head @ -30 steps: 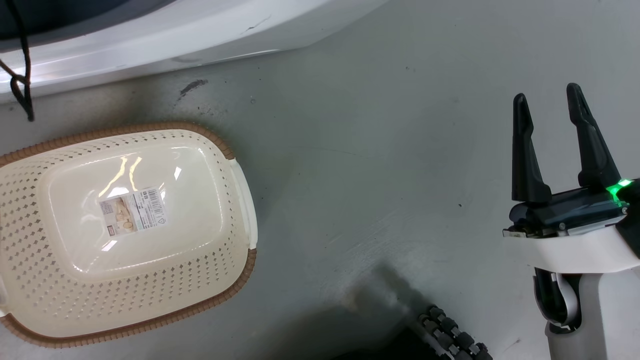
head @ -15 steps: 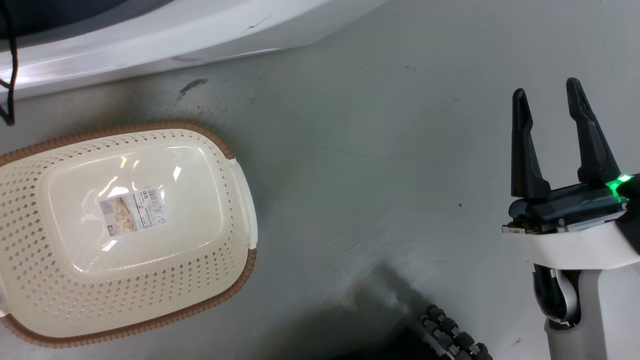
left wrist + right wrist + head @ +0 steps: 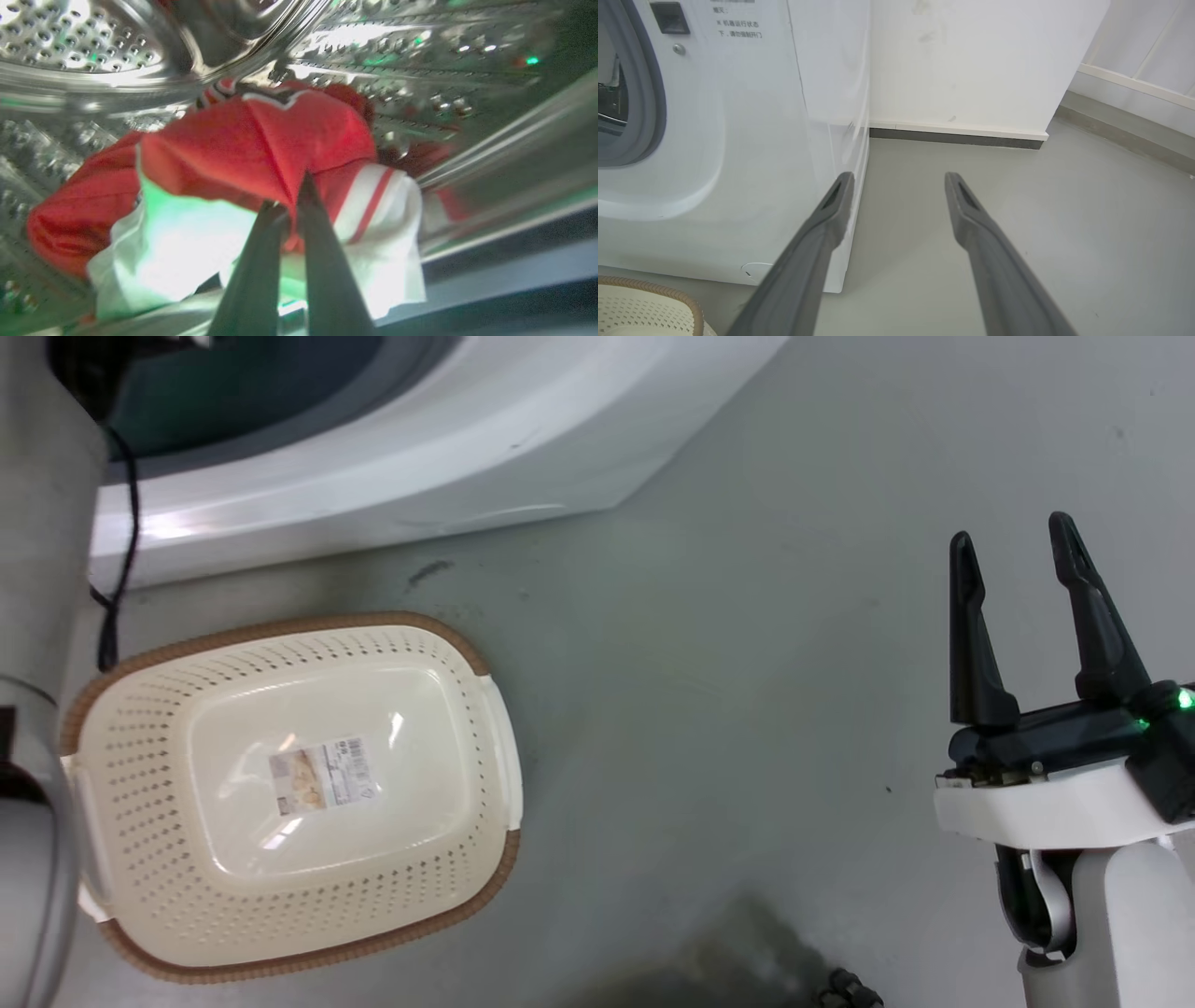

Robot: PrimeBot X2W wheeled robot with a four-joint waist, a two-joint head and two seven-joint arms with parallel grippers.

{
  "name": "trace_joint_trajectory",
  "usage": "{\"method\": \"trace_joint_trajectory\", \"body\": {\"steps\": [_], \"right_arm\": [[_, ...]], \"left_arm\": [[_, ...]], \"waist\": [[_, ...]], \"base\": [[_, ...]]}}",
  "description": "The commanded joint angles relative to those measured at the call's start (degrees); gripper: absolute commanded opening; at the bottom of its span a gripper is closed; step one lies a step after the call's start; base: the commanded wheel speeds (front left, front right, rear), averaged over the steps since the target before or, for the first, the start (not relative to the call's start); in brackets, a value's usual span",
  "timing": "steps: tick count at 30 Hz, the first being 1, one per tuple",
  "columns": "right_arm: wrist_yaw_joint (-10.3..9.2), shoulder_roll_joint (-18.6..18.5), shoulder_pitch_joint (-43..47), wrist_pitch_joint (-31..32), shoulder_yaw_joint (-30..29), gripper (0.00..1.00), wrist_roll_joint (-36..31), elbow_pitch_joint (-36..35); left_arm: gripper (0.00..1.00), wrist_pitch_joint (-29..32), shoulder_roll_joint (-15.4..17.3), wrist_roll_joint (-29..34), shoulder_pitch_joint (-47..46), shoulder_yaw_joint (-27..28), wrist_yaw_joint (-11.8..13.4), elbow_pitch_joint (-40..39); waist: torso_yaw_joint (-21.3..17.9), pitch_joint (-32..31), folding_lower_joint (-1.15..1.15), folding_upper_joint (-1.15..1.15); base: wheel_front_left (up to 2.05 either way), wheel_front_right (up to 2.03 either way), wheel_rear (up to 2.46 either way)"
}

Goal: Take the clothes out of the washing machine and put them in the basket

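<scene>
Inside the perforated steel drum [image 3: 70, 42] lie the clothes [image 3: 261, 140], a red jersey with white lining and striped trim. My left gripper [image 3: 288, 191] is shut on a fold of the jersey near its middle. The cream basket [image 3: 140, 765] stands empty on the floor in front of the white washing machine [image 3: 420, 457], its label sticker showing on its bottom. My right gripper [image 3: 1011, 532] hangs open over bare floor far to the right of the basket, holding nothing. In the right wrist view, the right gripper [image 3: 899, 176] points past the washing machine's [image 3: 752, 140] front corner.
My pale left forearm [image 3: 37, 616] runs along the left edge, with a black cable [image 3: 117, 569] hanging beside it. A white wall [image 3: 962, 60] with a dark skirting stands behind the machine. The grey floor [image 3: 728, 709] lies between the basket and the right gripper.
The head camera has shifted, so more of the washing machine's opening and my left forearm now show. The right gripper stays open in the same pose.
</scene>
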Motion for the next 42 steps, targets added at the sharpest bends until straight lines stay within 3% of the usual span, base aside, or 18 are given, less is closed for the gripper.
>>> {"method": "trace_joint_trajectory", "body": {"steps": [1, 18, 23, 31, 42], "right_arm": [[-0.05, 0.1, 1.1, -0.1, -0.1, 1.00, -0.7, 0.3], [-0.04, 0.1, 8.3, -0.1, -0.3, 1.00, -5.5, 3.3], [-0.04, 0.1, 10.6, -0.1, -0.2, 1.00, -5.9, 3.6], [-0.04, 0.1, 14.1, -0.1, 0.0, 1.00, -6.4, 4.5], [-0.04, 0.1, 18.1, -0.1, 0.1, 1.00, -6.7, 4.9]], "left_arm": [[0.00, -1.6, -0.4, -0.6, 2.4, -0.9, 0.0, -0.6], [0.00, -19.5, -1.6, -5.8, 21.3, -7.2, 0.0, -6.2], [0.00, -22.8, -2.5, -5.8, 26.3, -7.6, 1.2, -9.2], [0.00, -24.8, -0.5, -5.5, 35.1, -6.1, 5.7, -20.4], [0.00, -24.5, 5.7, -5.8, 47.6, -3.0, 14.6, -44.7]], "waist": [[2.5, -3.2, 0.00, 0.00], [9.4, -17.5, 0.00, 0.00], [11.0, -21.3, 0.00, 0.00], [12.9, -27.2, 0.00, 0.00], [15.0, -33.1, 0.00, 0.00]], "base": [[0.00, 0.00, 0.00], [0.00, 0.00, 0.00], [0.00, 0.00, 0.00], [0.00, 0.00, 0.00], [0.00, 0.00, 0.00]]}}
